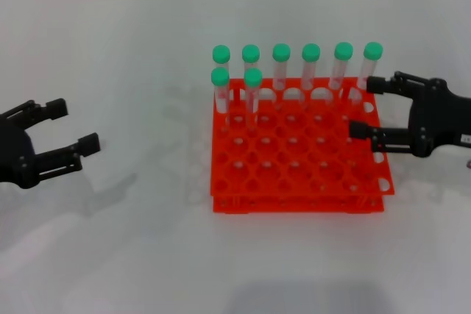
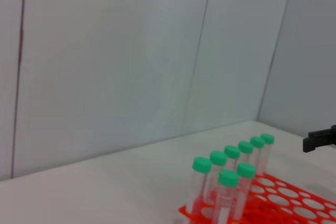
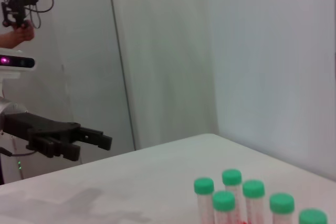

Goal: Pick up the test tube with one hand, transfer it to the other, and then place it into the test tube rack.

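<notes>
Rack (image 1: 298,148) is the landmark, mid worktop (image 1: 132,255). Nearest rows of holes empty; farther back 2 tubes stand in the second-to-last row at its left end, and 6 more fill the back row, all upright, green caps up. 8 tubes total, none lying loose on the worktop.

Left end effector (image 1: 70,126) sits well left of rack, fingers spread wide, holding nothing. Right end effector (image 1: 364,106) is at the rack's right edge, over it, fingers apart w/ nothing between them; its upper finger is just beside the back row's rightmost tube (image 1: 370,68).

Step, by my read: the release, tube already placed; right end effector opening. Next move calls for the right end effector to back away from that tube, still open.
</notes>
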